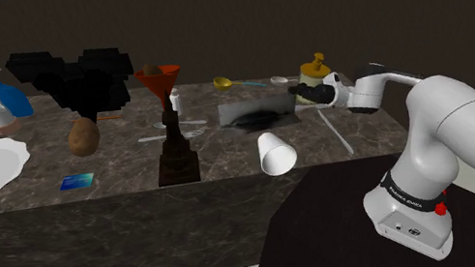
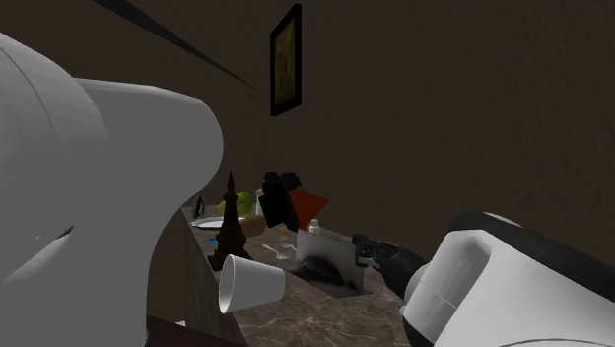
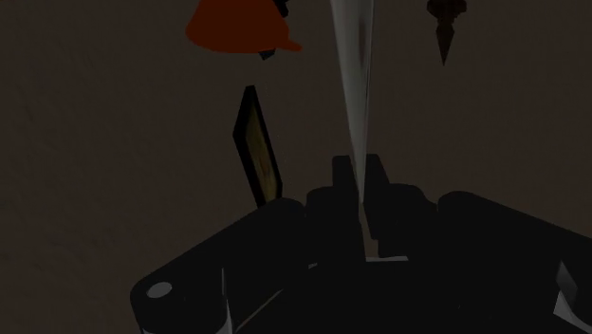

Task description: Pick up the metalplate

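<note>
Gripper [image 1: 299,96] nipped narrowly onto the metal plate [image 1: 257,112].
Right of centre in the shoulder view, above the counter [image 1: 117,191], plate edge between fingers [image 3: 347,180].

Dim light in all 3 views, wrist view darkest, walls [image 1: 303,0] murky; white arm [image 1: 468,145] brightest

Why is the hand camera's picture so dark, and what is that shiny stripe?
Wrist view: very dim, the black pincer barely stands out; the bright stripe is the metal plate seen edge-on, catching light. Shoulder view: brighter, and the plate's flat face carries a dark smear.
</note>
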Controlling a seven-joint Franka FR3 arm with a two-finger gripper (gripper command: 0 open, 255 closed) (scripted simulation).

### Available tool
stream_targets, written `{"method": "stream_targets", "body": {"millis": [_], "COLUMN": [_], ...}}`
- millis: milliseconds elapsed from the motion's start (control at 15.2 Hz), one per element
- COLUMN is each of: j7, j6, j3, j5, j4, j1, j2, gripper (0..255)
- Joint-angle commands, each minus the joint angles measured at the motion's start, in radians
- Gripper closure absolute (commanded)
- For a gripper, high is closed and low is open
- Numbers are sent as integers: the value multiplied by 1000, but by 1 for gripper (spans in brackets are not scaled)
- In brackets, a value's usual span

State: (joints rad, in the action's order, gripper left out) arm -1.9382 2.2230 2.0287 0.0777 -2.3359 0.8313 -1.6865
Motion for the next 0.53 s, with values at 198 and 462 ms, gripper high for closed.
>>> {"method": "stream_targets", "body": {"millis": [198, 462], "j7": [34, 49], "j6": [14, 22], "j3": [-46, -67], "j5": [20, 29], "j4": [-43, -60], "j1": [-24, -32], "j2": [21, 29], "gripper": [255, 255]}}
